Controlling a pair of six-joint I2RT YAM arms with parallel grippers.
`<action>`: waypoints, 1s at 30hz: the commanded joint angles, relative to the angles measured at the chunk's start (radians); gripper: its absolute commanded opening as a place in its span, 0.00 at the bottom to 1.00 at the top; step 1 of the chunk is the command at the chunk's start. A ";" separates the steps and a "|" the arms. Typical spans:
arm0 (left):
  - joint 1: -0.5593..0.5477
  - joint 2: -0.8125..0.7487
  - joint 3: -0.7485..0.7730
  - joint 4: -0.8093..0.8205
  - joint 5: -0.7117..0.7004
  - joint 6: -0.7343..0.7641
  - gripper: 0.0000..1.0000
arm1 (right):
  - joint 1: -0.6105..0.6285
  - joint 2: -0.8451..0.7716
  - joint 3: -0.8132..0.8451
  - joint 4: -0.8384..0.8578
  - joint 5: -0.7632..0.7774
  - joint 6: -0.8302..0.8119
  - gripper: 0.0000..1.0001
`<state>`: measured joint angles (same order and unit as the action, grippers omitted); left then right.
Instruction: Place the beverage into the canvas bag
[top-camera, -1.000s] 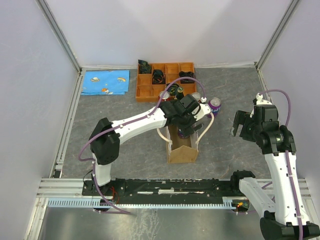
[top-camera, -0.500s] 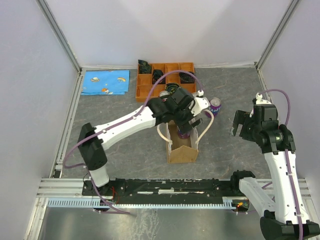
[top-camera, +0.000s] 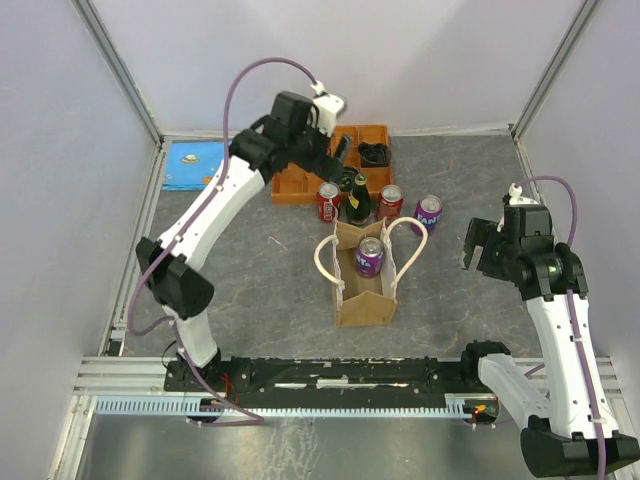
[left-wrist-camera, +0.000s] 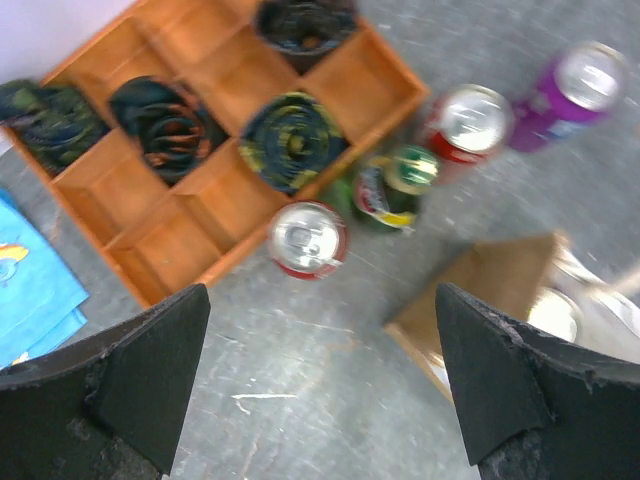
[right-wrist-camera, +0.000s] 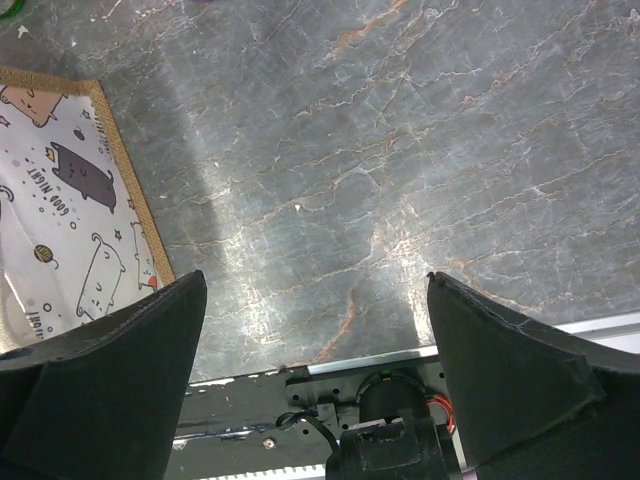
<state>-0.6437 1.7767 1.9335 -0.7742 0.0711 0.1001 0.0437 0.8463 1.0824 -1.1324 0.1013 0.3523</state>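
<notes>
Purple can (top-camera: 370, 257) upright inside canvas bag (top-camera: 365, 300), centre of surface (top-camera: 250, 280).
Below and nearward of left gripper (left-wrist-camera: 320, 390), wide open and empty over orange tray (top-camera: 288, 184); right gripper (top-camera: 478, 248), also open and empty, off bag's right, roughly as near.

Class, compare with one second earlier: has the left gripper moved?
Yes. The left gripper has moved from above the canvas bag away to the orange tray behind it.
</notes>
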 joint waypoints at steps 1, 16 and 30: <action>0.092 0.147 0.150 -0.093 0.071 -0.036 0.99 | -0.004 -0.012 0.030 0.028 -0.011 0.015 0.99; 0.098 0.070 -0.199 0.348 0.163 -0.022 0.99 | -0.004 -0.084 0.000 -0.039 0.024 0.024 0.99; 0.094 -0.027 -0.391 0.506 0.207 -0.014 0.99 | -0.004 -0.090 0.002 -0.049 0.030 0.018 0.99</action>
<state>-0.5468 1.8126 1.5772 -0.3927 0.2234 0.0864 0.0437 0.7673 1.0779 -1.1870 0.1143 0.3702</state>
